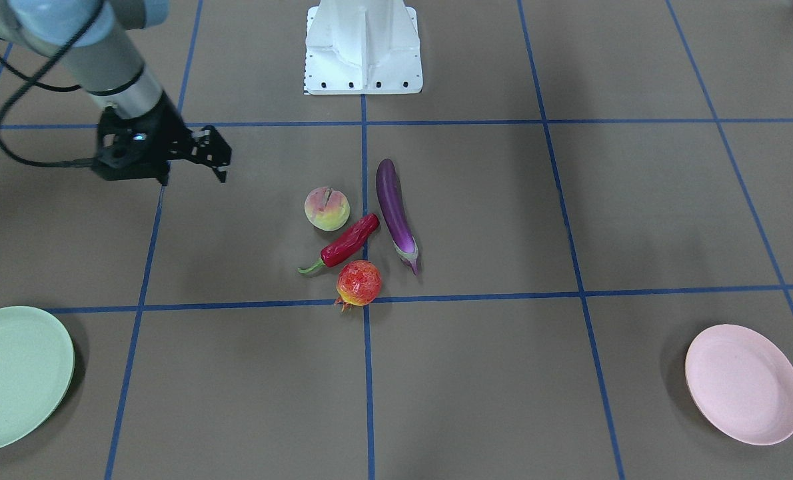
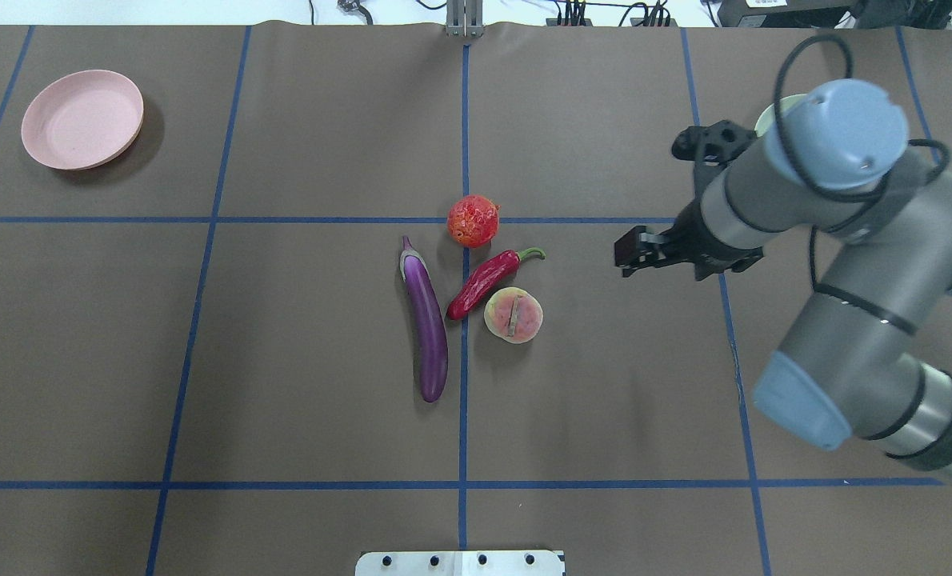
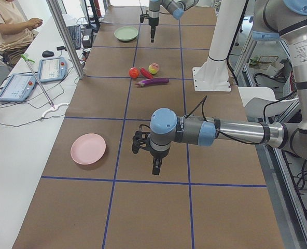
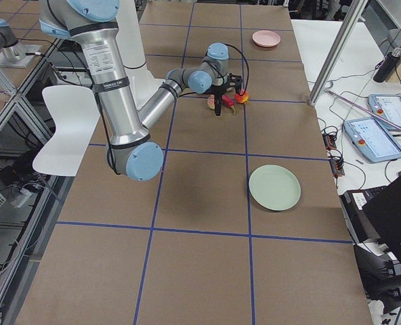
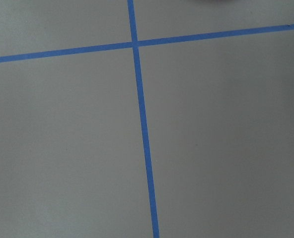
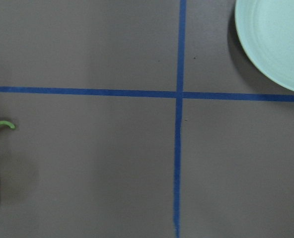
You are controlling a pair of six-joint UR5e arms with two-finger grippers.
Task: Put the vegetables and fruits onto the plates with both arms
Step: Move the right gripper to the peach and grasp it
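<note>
Counter: flat matte brown sheet, ruled into large squares by blue tape; a white base block stands at the robot's edge.
Right arm: grey tube with light-blue caps and looped black cable, reaching in over the counter.
Left arm: same build, seen only in the left side view, stretched low across the counter.
Mint plate: round, shallow, matte pale green, empty. It lies well beyond the right pincer toward the operators' edge. The front-facing frame cuts it off, and the right arm hides most of it from overhead.
Pink plate: same shape, pale pink, empty, near the left pincer on its operators' side.
Eggplant: long, slim, glossy purple with a pale stem end. It is the piece of the cluster farthest from the right pincer.
Chili: red, glossy, tapered. Its curled green stem points toward the right pincer and is the nearest part to it.
Peach: round, yellow-green with a pink blush and a dark groove on top, just beside the chili.
Pomegranate: round, mottled red-orange, crown barely discernible.
Right pincer: black, fingers spread, holding nothing, apart from the produce.
Left pincer: pointing down over bare counter. Its fingers are spread.
Wrist views: no fingers visible.
</note>
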